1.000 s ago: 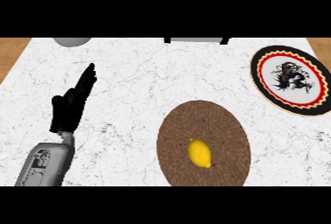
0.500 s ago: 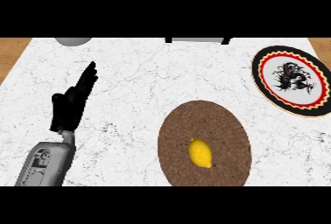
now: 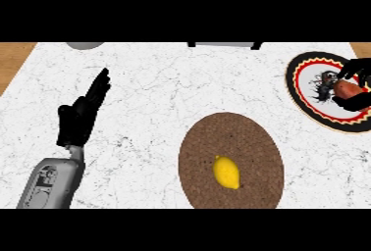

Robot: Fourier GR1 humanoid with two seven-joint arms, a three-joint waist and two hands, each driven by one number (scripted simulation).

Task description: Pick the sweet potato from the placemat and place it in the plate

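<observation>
Right robot hand (image 3: 357,84) comes in from the right edge, black fingers curled around a reddish-brown sweet potato (image 3: 346,90), holding it over the round plate with the black, red and cream pattern (image 3: 301,90). Only part of this robot hand shows; the forearm is out of frame. Cannot tell whether the sweet potato touches the plate surface or hangs just above it.

Key relation: the sweet potato sits inside the robot hand's grip, directly over the plate's right half, well apart from the round brown woven placemat (image 3: 230,161). Long axis is hard to read, as the fingers hide most of it; the visible part looks stubby, rounded, dull orange-red. The right robot hand is the far one; the plate is at the far right of the white marbled bench (image 3: 159,98).

Left robot hand (image 3: 81,115) rests at the left of the bench, fingers straight and up, holding nothing, well apart from everything.

A yellow lemon-like oval (image 3: 226,172) lies on the placemat, long axis roughly toward and away from the robot, and is not part of the task.

Judgement: place step nearly done; what remains is lowering if needed and letting go inside the rim. Risk: release near the plate's right edge, rounded object could roll.
</observation>
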